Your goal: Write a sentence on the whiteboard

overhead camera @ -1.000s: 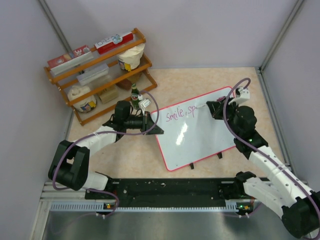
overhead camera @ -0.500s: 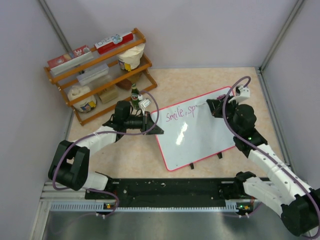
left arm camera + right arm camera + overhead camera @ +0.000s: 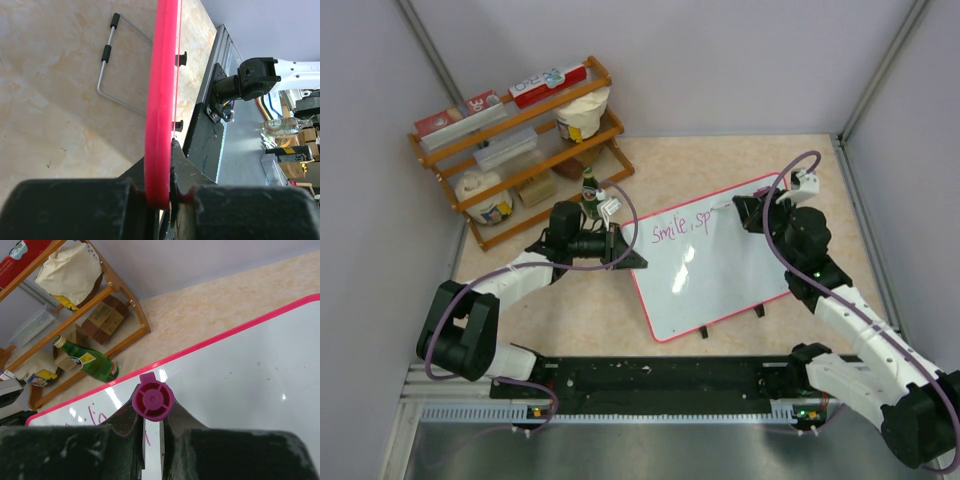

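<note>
The whiteboard, glossy white with a pink frame, stands tilted on the table. Its sentence reads "Smile, sp" in thin pink script along the upper left. My left gripper is shut on the board's left edge; the left wrist view shows the pink frame pinched between the jaws of the left gripper. My right gripper is over the board's far edge, shut on a magenta marker that points down at the whiteboard, just right of the last letters.
A wooden rack with boxes and tubs stands at the back left. A green bottle stands just beyond the left gripper. The board's black feet and its wire stand rest on the beige tabletop.
The right gripper with the marker has shifted slightly toward the board's far edge. The left arm and the board have not moved.
</note>
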Action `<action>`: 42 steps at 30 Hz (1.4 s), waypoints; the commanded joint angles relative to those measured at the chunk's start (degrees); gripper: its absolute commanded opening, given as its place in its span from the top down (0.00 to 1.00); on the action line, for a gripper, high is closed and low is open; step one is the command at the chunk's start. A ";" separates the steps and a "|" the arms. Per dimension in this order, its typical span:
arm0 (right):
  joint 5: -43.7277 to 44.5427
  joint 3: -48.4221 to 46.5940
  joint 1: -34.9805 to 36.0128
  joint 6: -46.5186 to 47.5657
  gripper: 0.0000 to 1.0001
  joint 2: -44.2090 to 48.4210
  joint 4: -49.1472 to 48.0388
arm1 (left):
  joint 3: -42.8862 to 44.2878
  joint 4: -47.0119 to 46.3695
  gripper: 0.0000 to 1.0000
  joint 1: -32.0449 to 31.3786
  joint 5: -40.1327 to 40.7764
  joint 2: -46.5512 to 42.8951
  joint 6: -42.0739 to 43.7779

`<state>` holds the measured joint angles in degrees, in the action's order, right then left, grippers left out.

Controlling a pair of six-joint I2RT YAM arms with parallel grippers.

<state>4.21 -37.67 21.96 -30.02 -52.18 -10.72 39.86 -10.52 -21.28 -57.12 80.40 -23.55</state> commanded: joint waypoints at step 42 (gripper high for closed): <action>-0.25 1.29 -0.69 0.58 1.00 1.03 0.97 | -3.47 6.92 1.00 -2.72 8.34 2.66 13.97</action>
<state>3.09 -34.20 21.96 -29.26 -49.23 -9.87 39.86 -10.39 -21.28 -56.90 80.53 -23.90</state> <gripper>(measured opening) 0.071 0.091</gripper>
